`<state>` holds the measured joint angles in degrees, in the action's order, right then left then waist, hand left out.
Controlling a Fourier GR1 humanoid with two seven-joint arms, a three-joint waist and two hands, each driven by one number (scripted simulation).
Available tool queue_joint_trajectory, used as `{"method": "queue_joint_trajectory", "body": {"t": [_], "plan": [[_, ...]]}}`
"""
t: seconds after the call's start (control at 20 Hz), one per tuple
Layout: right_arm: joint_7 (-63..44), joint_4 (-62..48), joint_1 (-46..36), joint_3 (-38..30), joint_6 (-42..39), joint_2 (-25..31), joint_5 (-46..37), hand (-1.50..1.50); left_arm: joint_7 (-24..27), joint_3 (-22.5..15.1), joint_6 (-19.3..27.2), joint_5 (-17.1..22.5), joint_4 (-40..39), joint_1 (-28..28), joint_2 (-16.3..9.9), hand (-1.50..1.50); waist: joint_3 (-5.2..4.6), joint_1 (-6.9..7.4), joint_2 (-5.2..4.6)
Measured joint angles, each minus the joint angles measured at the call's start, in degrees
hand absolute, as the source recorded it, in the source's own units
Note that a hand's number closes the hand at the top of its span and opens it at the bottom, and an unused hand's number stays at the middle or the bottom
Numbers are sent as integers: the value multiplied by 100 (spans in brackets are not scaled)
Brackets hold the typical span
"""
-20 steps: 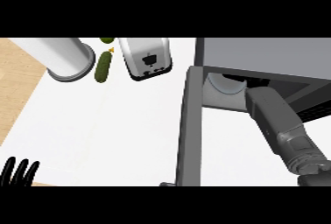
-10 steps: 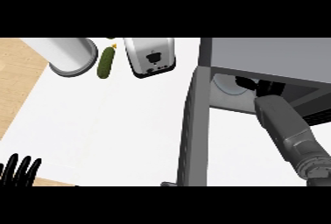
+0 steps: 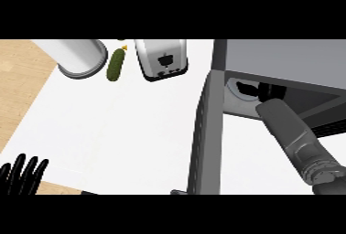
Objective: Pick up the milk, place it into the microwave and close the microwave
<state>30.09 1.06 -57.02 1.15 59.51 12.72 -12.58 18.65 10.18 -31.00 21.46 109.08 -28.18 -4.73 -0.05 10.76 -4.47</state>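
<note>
The microwave (image 3: 283,59) stands at the right with its door (image 3: 206,137) swung open toward me, seen edge-on. My right forearm (image 3: 290,137) reaches up into the dark cavity. Only dark parts of the right hand (image 3: 249,87) show inside, against a pale round shape (image 3: 235,89). I cannot tell whether that shape is the milk, and no milk carton shows clearly anywhere. My left hand (image 3: 24,176) rests open at the lower left edge with its fingers up.
At the back of the white counter (image 3: 115,128) stand a toaster (image 3: 162,59), a green cucumber (image 3: 116,65) and a grey cylindrical container (image 3: 78,57). Wooden surface shows at the left edge (image 3: 20,77).
The right forearm has pushed deeper into the microwave and now shows slightly further left. The left hand has risen slightly into view. The door has not moved.
</note>
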Motion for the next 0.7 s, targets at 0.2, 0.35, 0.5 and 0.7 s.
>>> {"method": "queue_joint_trajectory", "body": {"t": [0.2,0.35,0.5,0.7], "plan": [[58,-36,-127,100,-371,-183,-98,-150,15,12,41,-47,-98,82,19,-150,26,-56,25],[43,-55,-222,125,-625,-297,-123,-150,3,24,54,-61,-97,131,2,-150,37,-61,30],[47,-48,-281,125,-895,-408,-123,-150,44,22,47,-103,-64,118,9,-150,41,-67,46],[221,137,-235,-36,-1240,-537,34,-150,90,47,44,-119,-90,131,15,-150,46,-157,58]]}}
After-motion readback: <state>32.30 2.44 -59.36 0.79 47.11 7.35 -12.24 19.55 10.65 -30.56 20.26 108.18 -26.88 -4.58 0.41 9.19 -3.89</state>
